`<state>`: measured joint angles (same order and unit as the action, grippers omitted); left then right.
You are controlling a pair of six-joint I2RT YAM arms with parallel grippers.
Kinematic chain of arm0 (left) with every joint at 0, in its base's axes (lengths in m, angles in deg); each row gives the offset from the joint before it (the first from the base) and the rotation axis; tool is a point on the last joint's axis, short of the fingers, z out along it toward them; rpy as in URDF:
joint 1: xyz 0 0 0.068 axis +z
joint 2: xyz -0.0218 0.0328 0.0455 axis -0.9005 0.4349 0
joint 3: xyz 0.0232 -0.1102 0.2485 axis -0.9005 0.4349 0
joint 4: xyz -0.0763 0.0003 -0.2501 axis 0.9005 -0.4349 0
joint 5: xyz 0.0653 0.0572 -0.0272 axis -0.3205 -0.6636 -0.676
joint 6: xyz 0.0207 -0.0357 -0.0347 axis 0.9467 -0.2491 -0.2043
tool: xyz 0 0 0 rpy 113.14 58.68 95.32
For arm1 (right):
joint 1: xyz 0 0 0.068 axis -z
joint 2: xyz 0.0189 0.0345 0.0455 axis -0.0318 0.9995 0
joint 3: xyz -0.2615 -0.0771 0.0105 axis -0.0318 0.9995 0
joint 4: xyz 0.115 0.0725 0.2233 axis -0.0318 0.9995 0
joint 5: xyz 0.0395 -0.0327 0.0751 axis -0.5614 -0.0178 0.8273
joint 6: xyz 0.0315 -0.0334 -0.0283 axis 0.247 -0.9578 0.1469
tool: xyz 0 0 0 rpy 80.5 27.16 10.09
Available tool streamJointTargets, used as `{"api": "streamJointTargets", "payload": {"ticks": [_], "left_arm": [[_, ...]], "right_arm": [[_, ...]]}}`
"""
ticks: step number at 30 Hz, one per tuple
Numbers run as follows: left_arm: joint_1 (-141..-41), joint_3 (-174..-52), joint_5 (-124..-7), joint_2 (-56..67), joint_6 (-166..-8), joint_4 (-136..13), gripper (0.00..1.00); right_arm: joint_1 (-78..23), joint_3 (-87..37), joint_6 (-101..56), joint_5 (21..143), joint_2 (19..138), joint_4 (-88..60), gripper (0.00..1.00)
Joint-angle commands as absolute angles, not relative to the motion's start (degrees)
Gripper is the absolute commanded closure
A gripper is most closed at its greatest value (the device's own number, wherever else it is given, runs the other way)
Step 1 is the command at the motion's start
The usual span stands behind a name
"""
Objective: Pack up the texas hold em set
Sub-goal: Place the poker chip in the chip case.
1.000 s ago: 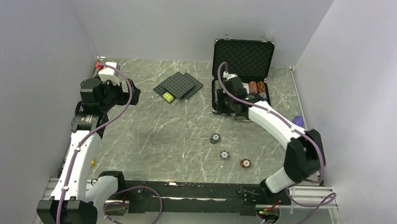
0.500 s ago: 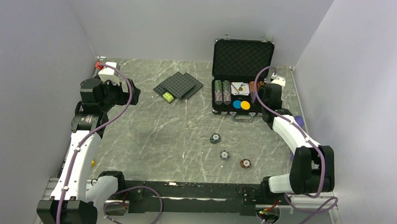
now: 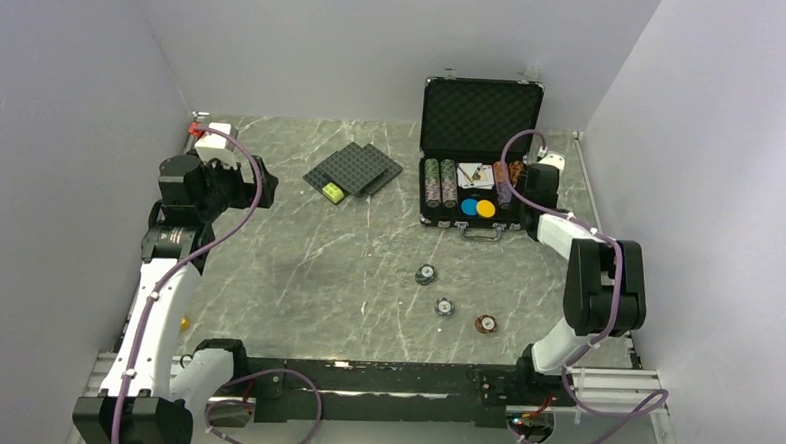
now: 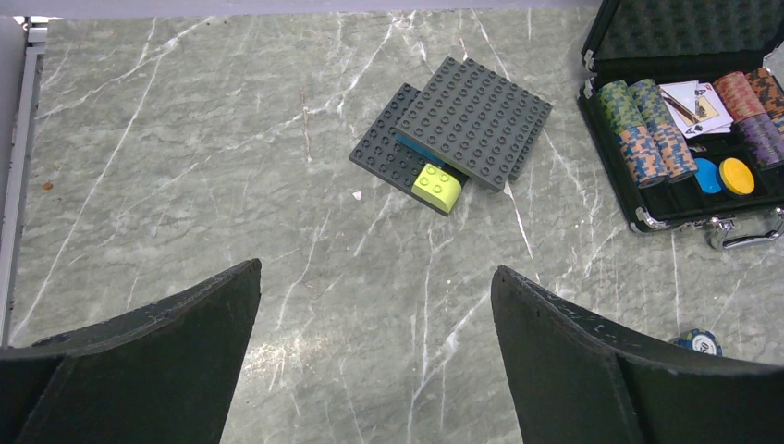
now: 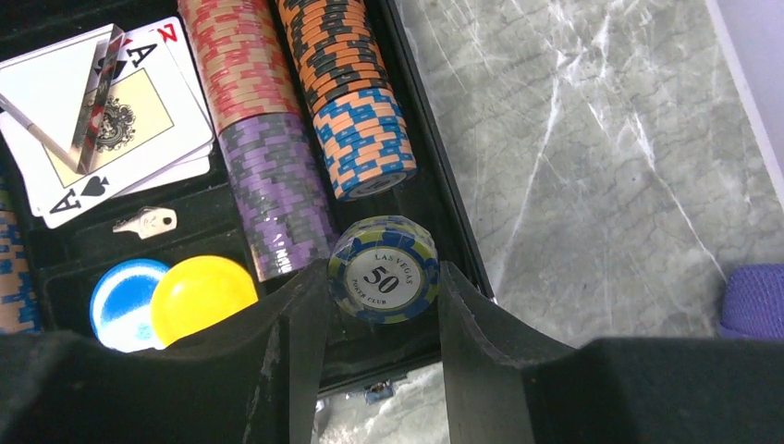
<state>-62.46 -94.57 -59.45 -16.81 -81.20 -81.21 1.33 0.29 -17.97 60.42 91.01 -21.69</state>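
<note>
Nearest the arm bases, on the grey marbled table (image 3: 296, 278): three loose poker chip stacks, well apart from one another. In order: brown stack (image 3: 486, 324), grey stack (image 3: 445, 306), dark stack (image 3: 426, 274).

Further back, left: left fingers (image 4: 157, 361) spread wide, nothing between them, above bare table.

Further back, right: right fingers (image 5: 287, 361) clamped on one blue-and-green chip stack (image 5: 385, 276). Face reads "LAS VEGAS POKER CLUB" and "50". Poised over the near right corner of the open briefcase (image 3: 482, 111); cannot tell whether touching it.

Inside, counted:
- four chip rows at the right end: red row (image 5: 236, 65), purple row (image 5: 277, 203), orange-and-black row (image 5: 333, 46), orange-and-blue row (image 5: 365, 148)
- two more chip columns (image 4: 638, 125) at the left end
- fanned playing cards (image 5: 102, 129), showing "A" with a spade
- one small key (image 5: 148, 222)
- one blue disc (image 5: 123, 301) touching one yellow disc (image 5: 199, 291)

Left of the briefcase: three dark grey studded plates (image 4: 481, 111), overlapping, with one lime brick (image 4: 436, 185) at their near edge.

Farthest: the briefcase's foam-lined lid, upright.
</note>
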Motion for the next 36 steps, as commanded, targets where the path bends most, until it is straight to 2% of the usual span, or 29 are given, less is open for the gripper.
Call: {"api": "streamJointTargets", "payload": {"ticks": [1,17,23,25,28,36], "left_arm": [[-62.7,-94.5,-60.1,-17.2,-81.6,-80.2,0.02],[-62.7,-94.6,-60.0,-16.5,-81.5,-80.3,0.02],[-62.7,-94.6,-59.9,-16.4,-81.6,-80.2,0.02],[-62.7,-94.6,-59.9,-16.4,-81.6,-80.2,0.02],[-62.7,-94.6,-59.9,-16.5,-81.6,-80.2,0.02],[-62.7,-94.6,-59.9,-16.6,-81.6,-80.2,0.02]], "right_arm": [[3.3,-3.9,-20.2,61.8,93.2,-26.5,1.00],[4.8,-9.8,-20.7,66.9,100.3,-23.2,1.00],[4.7,-13.5,-20.1,66.5,102.7,-17.3,0.99],[4.7,-13.7,-19.8,66.6,102.8,-16.9,0.85],[4.7,-13.0,-19.4,66.8,102.1,-17.2,0.71],[4.7,-12.3,-19.5,67.1,101.3,-16.8,0.51]]}}
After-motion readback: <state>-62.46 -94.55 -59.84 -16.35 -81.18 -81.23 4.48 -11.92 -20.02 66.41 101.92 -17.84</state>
